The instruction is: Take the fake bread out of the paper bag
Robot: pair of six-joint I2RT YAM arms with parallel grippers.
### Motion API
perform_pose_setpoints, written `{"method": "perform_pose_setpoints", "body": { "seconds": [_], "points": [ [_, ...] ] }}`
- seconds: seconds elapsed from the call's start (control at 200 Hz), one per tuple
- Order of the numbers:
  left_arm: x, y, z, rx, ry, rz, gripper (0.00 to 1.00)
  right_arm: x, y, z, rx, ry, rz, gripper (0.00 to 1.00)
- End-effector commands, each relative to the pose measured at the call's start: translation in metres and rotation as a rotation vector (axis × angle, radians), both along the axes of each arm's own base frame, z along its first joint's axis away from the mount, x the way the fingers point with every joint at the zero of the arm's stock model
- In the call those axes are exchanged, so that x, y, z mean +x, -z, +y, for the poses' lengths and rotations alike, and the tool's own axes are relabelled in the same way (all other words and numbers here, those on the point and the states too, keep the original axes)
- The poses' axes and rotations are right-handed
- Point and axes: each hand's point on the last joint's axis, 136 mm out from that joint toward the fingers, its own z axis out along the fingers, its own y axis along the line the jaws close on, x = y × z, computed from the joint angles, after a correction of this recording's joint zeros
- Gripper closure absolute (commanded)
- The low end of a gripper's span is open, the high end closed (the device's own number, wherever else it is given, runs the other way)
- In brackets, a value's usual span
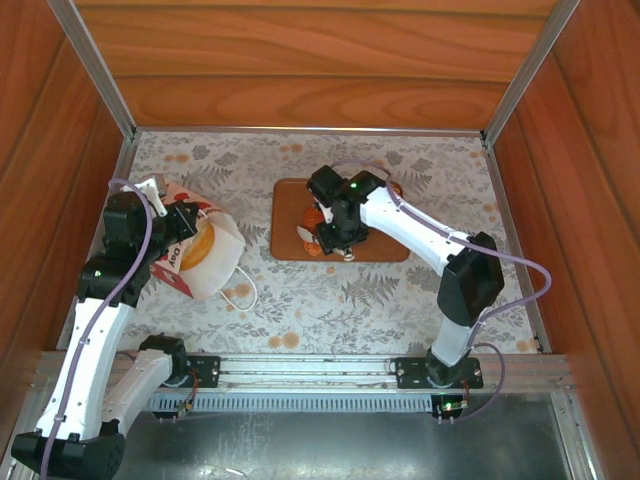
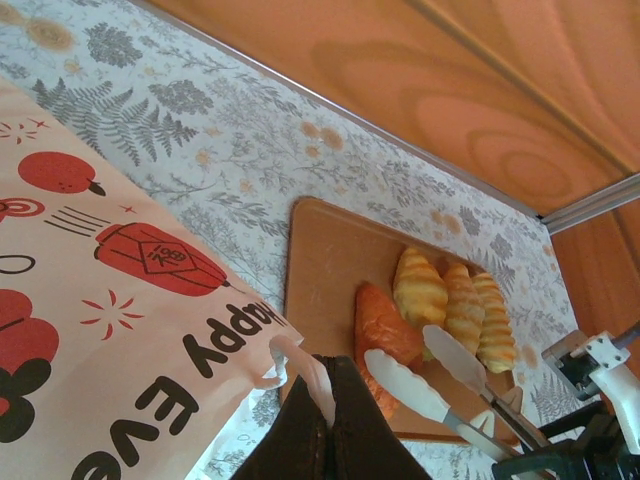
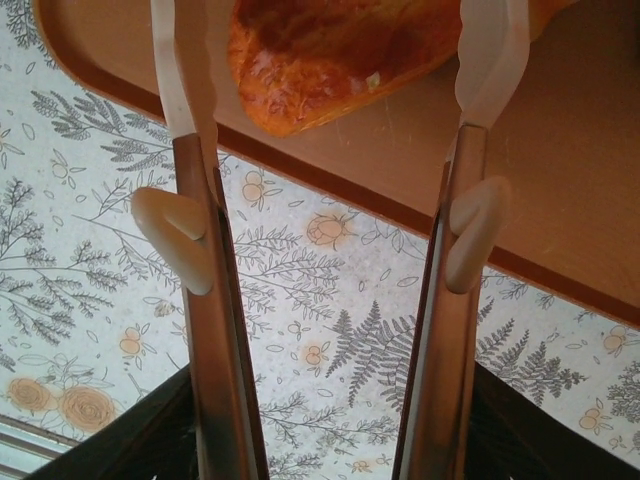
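The white paper bag [image 1: 215, 268] with red print lies on its side at the left, mouth facing right. A golden bread [image 1: 202, 246] shows in that mouth. My left gripper [image 2: 330, 400] is shut on the bag's [image 2: 110, 330] rim strip at the top edge. On the brown tray [image 1: 290, 215] lie a reddish croissant [image 2: 385, 325] and golden croissants [image 2: 420, 285]. My right gripper [image 3: 330, 30] stands open over the tray's near edge, its white-tipped fingers [image 3: 185, 70] on either side of the reddish bread [image 3: 330, 60], which rests on the tray.
Wooden walls [image 1: 300, 60] close in the back and both sides of the leaf-patterned table [image 1: 330, 310]. The bag's cord handle [image 1: 240, 292] trails toward the near edge. A metal rail [image 1: 310, 370] runs along the front between the arm bases.
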Motion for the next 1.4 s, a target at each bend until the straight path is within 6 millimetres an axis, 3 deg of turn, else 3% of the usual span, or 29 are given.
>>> {"method": "perform_pose_setpoints", "body": {
  "seconds": [0.0, 0.305, 0.57, 0.69, 0.91, 1.115, 1.194, 1.209, 1.299, 1.394],
  "points": [
    [0.000, -0.007, -0.004, -0.007, 0.021, -0.032, 1.00, 0.003, -0.003, -0.002, -0.037, 0.002, -0.012, 0.39],
    [-0.002, -0.007, -0.004, -0.008, 0.021, -0.034, 1.00, -0.006, 0.004, 0.006, -0.042, -0.111, 0.040, 0.49],
    [-0.002, -0.007, -0.004, -0.015, 0.020, -0.033, 1.00, -0.013, -0.012, 0.016, 0.044, -0.466, -0.076, 0.51],
    [-0.003, -0.007, -0.004, -0.020, 0.018, -0.034, 1.00, -0.002, -0.019, 0.017, 0.026, -0.631, -0.197, 0.52],
    [-0.008, -0.012, -0.001, -0.011, 0.012, -0.060, 1.00, 0.022, -0.010, 0.005, -0.102, -0.882, -0.312, 0.54],
    [-0.011, -0.012, -0.001, -0.003, 0.014, -0.073, 1.00, 0.042, -0.015, -0.028, -0.233, -0.931, -0.311, 0.53],
    [-0.011, -0.010, 0.000, 0.001, 0.014, -0.071, 1.00, 0.031, -0.005, -0.034, -0.203, -0.978, -0.249, 0.53],
    [-0.011, -0.010, 0.000, 0.001, 0.014, -0.071, 1.00, 0.028, -0.013, -0.035, -0.190, -0.984, -0.269, 0.53],
    [-0.011, -0.008, -0.001, 0.003, 0.016, -0.065, 1.00, 0.006, -0.009, -0.034, -0.116, -1.060, -0.216, 0.52],
    [-0.010, -0.008, -0.002, 0.001, 0.023, -0.062, 1.00, -0.001, -0.007, -0.033, -0.083, -1.079, -0.200, 0.52]
  ]
}}
